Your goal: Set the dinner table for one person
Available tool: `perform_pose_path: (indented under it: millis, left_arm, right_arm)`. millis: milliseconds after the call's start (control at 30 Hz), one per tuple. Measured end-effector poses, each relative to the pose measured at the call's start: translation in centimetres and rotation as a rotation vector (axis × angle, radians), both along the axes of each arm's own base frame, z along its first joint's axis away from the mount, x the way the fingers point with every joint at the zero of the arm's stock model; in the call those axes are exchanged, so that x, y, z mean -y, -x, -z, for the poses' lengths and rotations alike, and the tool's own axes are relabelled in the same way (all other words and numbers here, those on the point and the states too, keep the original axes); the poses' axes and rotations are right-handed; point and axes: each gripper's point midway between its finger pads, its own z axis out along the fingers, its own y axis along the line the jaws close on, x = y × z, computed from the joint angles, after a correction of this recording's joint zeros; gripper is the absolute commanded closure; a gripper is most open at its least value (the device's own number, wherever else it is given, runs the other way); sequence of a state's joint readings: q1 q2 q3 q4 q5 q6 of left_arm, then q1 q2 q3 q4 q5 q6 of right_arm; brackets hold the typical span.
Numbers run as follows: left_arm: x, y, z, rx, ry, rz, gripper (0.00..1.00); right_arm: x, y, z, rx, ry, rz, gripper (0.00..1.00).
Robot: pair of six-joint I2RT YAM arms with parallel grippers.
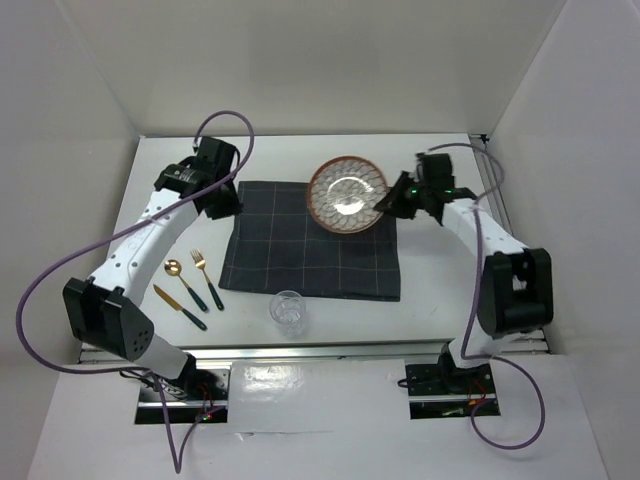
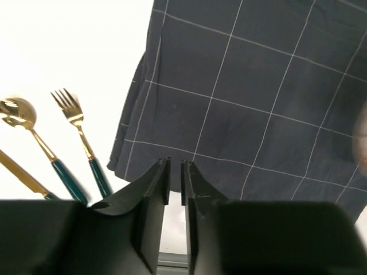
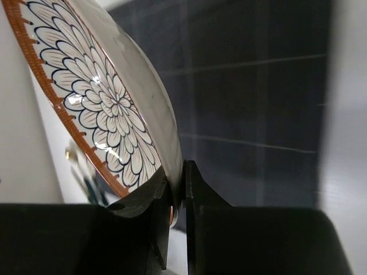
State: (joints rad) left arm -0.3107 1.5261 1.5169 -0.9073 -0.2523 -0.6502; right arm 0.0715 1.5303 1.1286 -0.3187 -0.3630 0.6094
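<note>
A patterned plate (image 1: 347, 193) with an orange rim is tilted over the far right part of the dark grey cloth (image 1: 310, 250), which lies flat on the white dinner table (image 1: 440, 280). My right gripper (image 1: 386, 206) is shut on the plate's right rim. In the right wrist view the jaws (image 3: 176, 172) pinch the plate (image 3: 109, 109) edge above the cloth (image 3: 258, 114). My left gripper (image 1: 228, 205) hovers at the cloth's far left corner. In the left wrist view the left gripper (image 2: 175, 163) is nearly closed and empty over the cloth (image 2: 258, 103).
A gold spoon (image 1: 185, 282), a gold fork (image 1: 207, 277) and a gold knife (image 1: 180, 307), all with green handles, lie left of the cloth. The fork (image 2: 80, 134) and spoon (image 2: 28, 123) also show in the left wrist view. A clear glass (image 1: 289, 310) stands near the cloth's front edge.
</note>
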Motion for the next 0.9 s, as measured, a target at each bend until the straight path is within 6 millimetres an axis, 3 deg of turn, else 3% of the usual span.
perform_pose_path:
  millis: [67,133,200,367,567,633,700,733,900]
  left_arm:
    - [-0.3,0.3,-1.0,0.028,0.008,-0.016,0.55]
    - [-0.7,0.7,-2.3,0.062,0.016,-0.025,0.55]
    - [-1.2,1.0,-3.4,0.096,0.027,-0.035,0.55]
    - [-1.9,1.4,-4.6,0.131,0.038,-0.053,0.56]
    - [-1.7,1.7,-3.5,0.101,0.042,-0.043,0.57]
    - [-1.6,1.8,-3.0,0.088,0.045,-0.038,0.57]
    - [-1.6,2.0,-2.6,0.076,0.045,-0.034,0.56]
    - [-1.5,2.1,-2.6,0.072,0.046,-0.031,0.54]
    - [-1.4,2.0,-2.6,0.073,0.046,-0.015,0.53]
  right_arm:
    - [-4.3,0.4,1.7,-0.045,-0.026,-0.12,1.0]
    - [-7.7,1.6,4.0,-0.109,-0.04,-0.214,1.0]
    - [-9.6,2.9,6.1,-0.175,-0.046,-0.273,1.0]
    - [-11.2,3.9,9.4,-0.274,-0.051,-0.317,1.0]
    - [-11.6,3.2,10.1,-0.284,-0.063,-0.304,1.0]
    - [-11.6,3.0,10.2,-0.289,-0.065,-0.302,0.85]
    - [-11.7,2.8,10.6,-0.299,-0.06,-0.3,0.79]
    - [-11.8,2.6,10.9,-0.305,-0.055,-0.3,0.72]
    - [-12.0,1.8,10.1,-0.293,-0.028,-0.306,0.24]
